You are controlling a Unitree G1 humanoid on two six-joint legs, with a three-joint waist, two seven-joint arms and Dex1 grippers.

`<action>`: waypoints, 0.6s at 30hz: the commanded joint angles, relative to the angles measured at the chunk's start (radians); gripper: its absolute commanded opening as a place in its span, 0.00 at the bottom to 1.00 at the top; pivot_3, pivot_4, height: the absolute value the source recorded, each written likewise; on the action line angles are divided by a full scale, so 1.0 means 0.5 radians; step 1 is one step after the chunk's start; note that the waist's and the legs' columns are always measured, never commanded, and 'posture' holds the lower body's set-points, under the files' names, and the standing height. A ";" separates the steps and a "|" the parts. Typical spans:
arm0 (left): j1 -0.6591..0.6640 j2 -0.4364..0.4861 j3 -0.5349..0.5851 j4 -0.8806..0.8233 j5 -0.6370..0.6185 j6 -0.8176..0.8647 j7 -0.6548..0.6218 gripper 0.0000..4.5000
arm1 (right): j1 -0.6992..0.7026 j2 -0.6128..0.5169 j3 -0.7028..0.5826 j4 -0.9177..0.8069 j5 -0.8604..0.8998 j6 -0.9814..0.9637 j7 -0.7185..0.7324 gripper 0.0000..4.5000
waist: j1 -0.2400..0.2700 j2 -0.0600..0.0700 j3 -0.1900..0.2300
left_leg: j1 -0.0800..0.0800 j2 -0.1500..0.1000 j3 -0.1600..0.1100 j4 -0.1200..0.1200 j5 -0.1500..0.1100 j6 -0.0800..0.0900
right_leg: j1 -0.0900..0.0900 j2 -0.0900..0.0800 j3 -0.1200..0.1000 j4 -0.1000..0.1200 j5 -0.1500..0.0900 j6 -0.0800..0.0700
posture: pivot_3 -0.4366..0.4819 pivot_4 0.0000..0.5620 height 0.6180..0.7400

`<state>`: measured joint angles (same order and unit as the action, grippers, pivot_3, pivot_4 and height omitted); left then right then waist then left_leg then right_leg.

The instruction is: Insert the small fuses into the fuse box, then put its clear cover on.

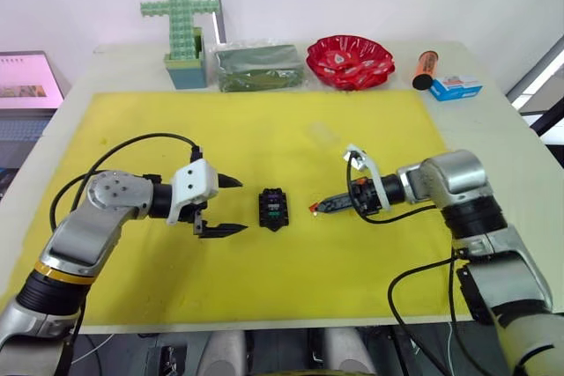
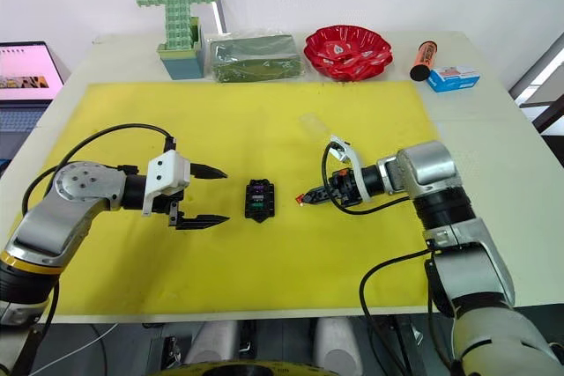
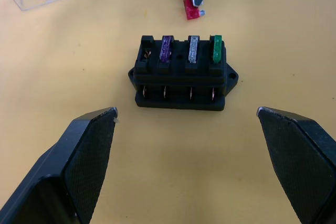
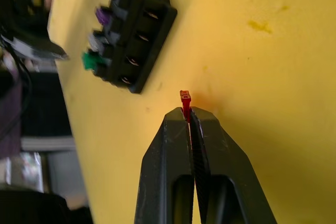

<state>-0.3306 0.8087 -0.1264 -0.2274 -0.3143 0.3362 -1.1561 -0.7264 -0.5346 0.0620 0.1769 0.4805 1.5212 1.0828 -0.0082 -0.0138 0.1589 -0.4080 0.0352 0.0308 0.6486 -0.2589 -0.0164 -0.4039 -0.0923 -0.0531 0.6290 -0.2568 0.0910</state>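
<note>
The head's two eye cameras looked forward and down over the yellow mat [image 1: 264,129], set side by side, sharing nearly the whole tabletop from some way off. The left wrist camera sat close and low, facing the fuse box [image 3: 181,74] along its own fingers [image 3: 84,166]. The right wrist camera looked closely along its closed fingers [image 4: 191,171], tilted, catching the same fuse box and mat.

Three fuses [image 3: 191,50] in fuse box [image 3: 181,77], left hand [image 3: 189,156] agape.
</note>
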 commanded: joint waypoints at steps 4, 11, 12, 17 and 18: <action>0.005 0.009 0.045 -0.067 -0.007 -0.025 0.014 1.00 | 0.223 0.060 -0.324 -0.443 0.304 0.186 -0.419 0.01 | 0.003 0.000 0.000 | 0.000 0.000 0.000 0.000 0.000 0.000 | 0.001 0.000 0.000 -0.001 0.000 0.000 | 0.48 0.27 1.00; -0.001 0.005 0.031 -0.061 0.002 -0.039 0.008 1.00 | 0.429 0.165 -0.479 -0.558 0.664 0.186 -0.964 0.01 | -0.003 0.000 0.000 | 0.000 0.000 -0.001 -0.001 0.000 0.000 | 0.001 0.000 0.000 -0.001 0.000 0.000 | 0.48 0.27 1.00; -0.003 0.005 0.030 -0.059 0.004 -0.042 0.007 1.00 | 0.445 0.174 -0.492 -0.570 0.709 0.186 -1.028 0.01 | -0.002 -0.001 -0.001 | 0.000 0.000 -0.001 0.000 0.000 0.000 | 0.001 0.000 0.000 -0.001 0.000 0.000 | 0.48 0.27 1.00; -0.005 0.004 0.027 -0.057 0.007 -0.048 0.005 1.00 | 0.501 0.141 -0.491 -0.599 0.948 0.186 -1.265 0.01 | 0.000 -0.001 -0.001 | 0.000 0.000 -0.001 0.000 0.000 0.000 | 0.001 0.000 0.000 -0.001 0.000 0.000 | 0.48 0.27 1.00; -0.005 0.003 0.027 -0.057 0.006 -0.049 0.005 1.00 | 0.510 0.122 -0.480 -0.614 0.999 0.186 -1.290 0.01 | 0.000 -0.001 -0.001 | 0.000 0.000 -0.001 0.000 0.000 0.000 | 0.001 0.000 0.000 -0.001 0.000 0.000 | 0.48 0.27 1.00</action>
<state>-0.3240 0.8075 -0.1261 -0.2385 -0.3125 0.3243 -1.1527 -0.4815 -0.4621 -0.1792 -0.1002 0.9283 1.6056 0.4568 -0.0081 -0.0142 0.1586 -0.4079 0.0351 0.0300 0.6483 -0.2590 -0.0163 -0.4032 -0.0923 -0.0531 0.6286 -0.2568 0.0909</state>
